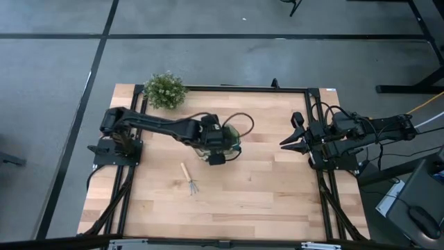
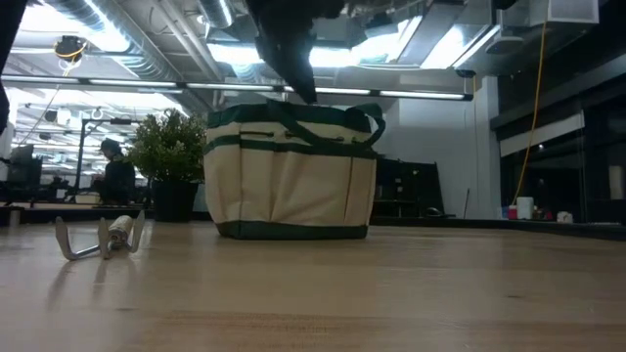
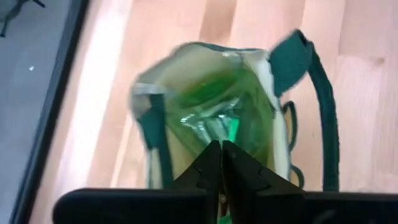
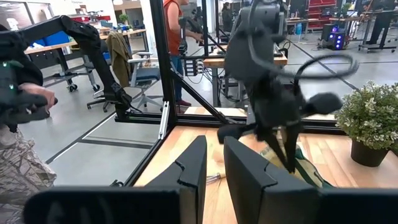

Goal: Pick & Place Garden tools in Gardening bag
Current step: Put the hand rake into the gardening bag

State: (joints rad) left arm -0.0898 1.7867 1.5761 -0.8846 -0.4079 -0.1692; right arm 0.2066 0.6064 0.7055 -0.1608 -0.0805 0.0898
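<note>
Seen from overhead, the left claw [image 1: 216,144] hangs over the open mouth of the gardening bag [image 1: 234,134] at the centre of the bench [image 1: 277,201], its fingers pressed together and empty. Something bright green shows inside the bag. The one tool left in sight, a wood-handled mini rake [image 1: 189,178], lies loose on the bench just below and left of that claw, handle toward the frame's top, tines toward the bottom. The left arm is far nearer to it. The right claw [image 1: 291,141] waits at the right edge, fingers nearly together, holding nothing. Bare wood surrounds the rake; the potted plant [image 1: 165,89] stands well apart, upper left.
</note>
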